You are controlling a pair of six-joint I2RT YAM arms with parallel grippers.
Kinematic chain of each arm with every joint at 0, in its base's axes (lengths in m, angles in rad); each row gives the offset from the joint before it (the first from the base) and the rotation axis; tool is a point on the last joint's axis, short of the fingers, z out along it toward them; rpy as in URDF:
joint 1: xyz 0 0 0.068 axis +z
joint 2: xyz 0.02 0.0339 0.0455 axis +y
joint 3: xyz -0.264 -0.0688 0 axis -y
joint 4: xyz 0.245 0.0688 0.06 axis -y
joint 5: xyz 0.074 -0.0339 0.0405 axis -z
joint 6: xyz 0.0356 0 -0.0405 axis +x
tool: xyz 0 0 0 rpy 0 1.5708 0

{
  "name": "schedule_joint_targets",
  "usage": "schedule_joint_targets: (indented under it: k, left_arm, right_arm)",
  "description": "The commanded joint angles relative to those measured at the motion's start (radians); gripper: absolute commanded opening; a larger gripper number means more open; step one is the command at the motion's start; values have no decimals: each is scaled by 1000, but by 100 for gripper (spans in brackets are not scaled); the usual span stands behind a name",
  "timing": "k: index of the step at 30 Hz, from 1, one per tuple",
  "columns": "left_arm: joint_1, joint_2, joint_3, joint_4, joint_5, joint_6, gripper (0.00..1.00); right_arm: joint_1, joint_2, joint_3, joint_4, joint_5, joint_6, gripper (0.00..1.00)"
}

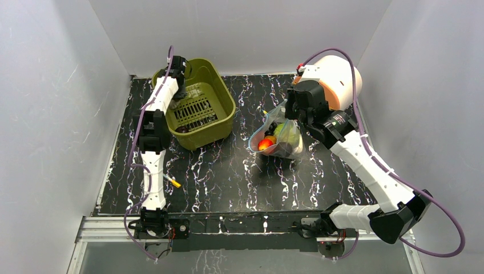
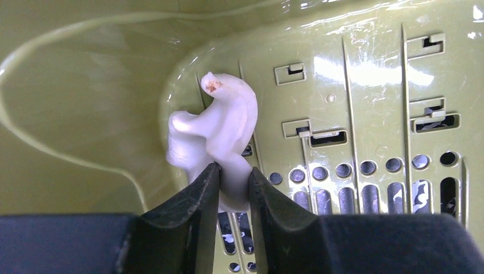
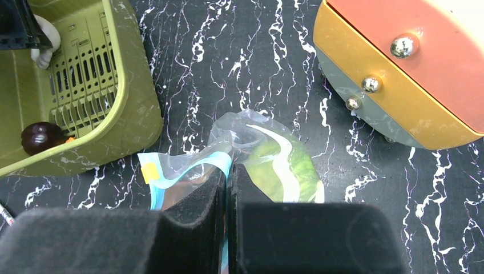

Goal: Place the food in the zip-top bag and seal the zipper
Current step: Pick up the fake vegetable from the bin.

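Note:
My left gripper (image 2: 233, 174) is down inside the olive-green bin (image 2: 85, 85), shut on a white food piece (image 2: 220, 125) that it holds just above the slotted floor. In the top view this gripper (image 1: 181, 68) is at the bin's far left corner. The clear zip-top bag (image 1: 279, 140) lies mid-table, holding the pale-green cabbage (image 3: 268, 165) and a red-orange fruit (image 1: 265, 144). My right gripper (image 3: 229, 171) is shut on the blue-teal zipper strip (image 3: 197, 165) at the bag's mouth, near its yellowish end (image 3: 149, 172). A dark round piece (image 3: 41, 137) lies in the bin.
A round orange-and-white appliance (image 1: 337, 80) stands at the back right, close behind the right arm. A thin yellow-tipped stick (image 1: 171, 181) lies on the black marbled table beside the left arm. White walls enclose three sides.

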State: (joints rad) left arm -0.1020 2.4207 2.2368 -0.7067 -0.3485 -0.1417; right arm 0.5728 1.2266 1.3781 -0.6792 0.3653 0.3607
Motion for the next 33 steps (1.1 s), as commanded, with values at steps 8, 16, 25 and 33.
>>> schedule_joint_targets:
  k: [8, 16, 25, 33]
  left_arm:
    - [-1, -118, -41, -31, 58, -52, 0]
    - [-2, -257, -135, -62, 142, -136, 0]
    - [-2, -477, -306, -24, 307, -185, 0]
    - [-4, -680, -503, 57, 527, -268, 0]
  right_arm:
    - [-5, -26, 26, 103, 5, -11, 0]
    - [-5, -27, 9, 114, -31, 31, 0]
    - [-6, -17, -7, 81, -55, 143, 0]
    - [-7, -10, -65, 86, -71, 230, 0]
